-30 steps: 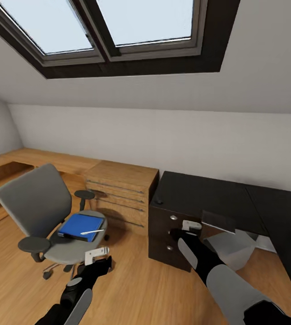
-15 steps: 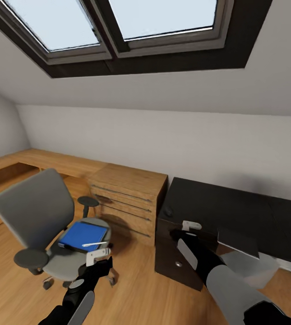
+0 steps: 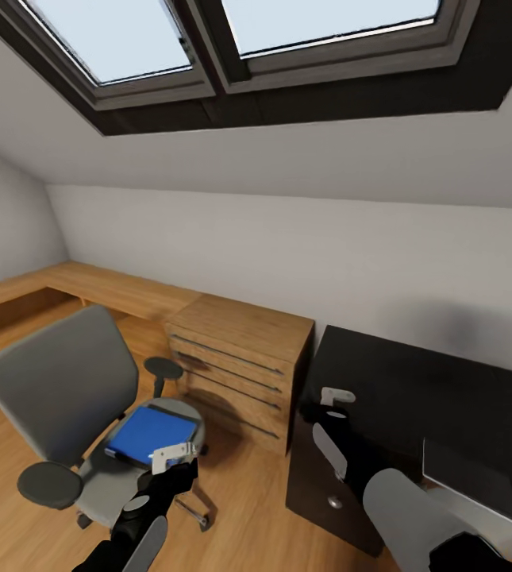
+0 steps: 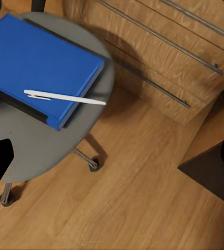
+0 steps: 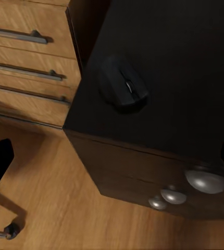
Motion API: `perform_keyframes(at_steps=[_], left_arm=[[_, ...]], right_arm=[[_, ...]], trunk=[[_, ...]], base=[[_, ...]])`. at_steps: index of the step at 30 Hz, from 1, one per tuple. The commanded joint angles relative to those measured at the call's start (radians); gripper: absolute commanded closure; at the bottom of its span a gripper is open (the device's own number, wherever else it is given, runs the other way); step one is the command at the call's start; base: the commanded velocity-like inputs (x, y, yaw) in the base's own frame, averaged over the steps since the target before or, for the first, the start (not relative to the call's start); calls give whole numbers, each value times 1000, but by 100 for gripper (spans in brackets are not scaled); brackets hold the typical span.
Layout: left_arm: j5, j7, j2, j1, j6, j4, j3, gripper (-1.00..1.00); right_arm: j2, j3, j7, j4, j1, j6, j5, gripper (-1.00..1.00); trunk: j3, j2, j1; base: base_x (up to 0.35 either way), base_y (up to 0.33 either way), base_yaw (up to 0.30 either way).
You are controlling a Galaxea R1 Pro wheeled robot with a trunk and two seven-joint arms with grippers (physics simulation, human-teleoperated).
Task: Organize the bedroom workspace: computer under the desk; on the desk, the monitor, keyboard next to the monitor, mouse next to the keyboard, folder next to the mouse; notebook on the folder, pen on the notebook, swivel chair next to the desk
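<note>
1. Centrally, the folder (image 3: pixel 146 434) (image 4: pixel 36 63) is a flat, bright blue rectangle with a dark spine edge, lying on the padded grey seat of the chair (image 3: pixel 57 397) (image 4: pixel 86 112) at the near left.
2. A thin white pen (image 4: pixel 64 97) lies across the folder's near edge, its tip reaching past the cover.
3. The chair has round black armrests and a chrome base on casters, standing on a wood-plank floor (image 4: pixel 138 203).
4. Right of it stands a light-wood chest (image 3: pixel 244 349) (image 5: pixel 26 62) with slim metal bar handles.
5. Just right of the chest is the desk (image 3: pixel 414 389) (image 5: pixel 164 67), glossy black on top, with round silver knobs (image 5: pixel 204 179) on dark drawers.
6. A rounded black mouse (image 5: pixel 122 82) sits near the desk's left corner.
7. The left gripper (image 3: pixel 175 454) hangs over the seat's near edge, beside the folder, holding nothing; I cannot tell how far it is spread.
8. The right gripper (image 3: pixel 336 396) hovers over the desk's left end, touching nothing; its spread cannot be told either.
</note>
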Motion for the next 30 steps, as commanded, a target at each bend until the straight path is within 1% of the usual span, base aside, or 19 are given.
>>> perform_keyframes(at_steps=[1,8,12,14,17,22,25,27,29,30], left_arm=[[8,9,1,-1,2,-1,-3,-100],[7,9,0,-1,2,-1,-3,-100],[6,9,0,-1,1,-3,-4,-100],[6,9,-1,-1,1,-6,-8,-100],[7,9,-1,-1,3,-10,-13,-100],[7,9,-1,-1,4,-12,-29,-100],[8,8,-1,-1,5,-13,-33,-100],[9,8,-2,-1,6,-37,-33,-100],[17,9,-2,-1,7,-89,-31,-100],[78,10,2,-1,9,-127,-30,-100]], right_arm=[[-1,7,-9,-2,-1,4,-6,-100],[-1,7,-9,-2,-1,1,-1,-100],[-6,7,-4,1,4,2,2,-100],[-8,7,-3,1,10,2,30,-100],[-6,7,-4,1,12,2,59,-100],[-7,7,-2,6,13,2,76,-100],[-8,7,1,25,13,2,85,-100],[-8,8,19,43,13,0,106,-100],[-9,7,43,54,13,-5,144,-100],[-10,6,78,66,13,-9,201,-100]], trunk=[[-1,-1,1],[-1,-1,1],[-1,-1,1],[-1,-1,1],[-1,-1,1],[-1,-1,1],[-1,-1,1],[-1,-1,1],[-1,-1,1],[-1,-1,1]], base=[[329,0,4],[329,0,1],[329,0,0],[329,0,0],[329,0,0],[311,0,0],[135,0,0],[47,0,0],[19,0,0],[5,0,0]])
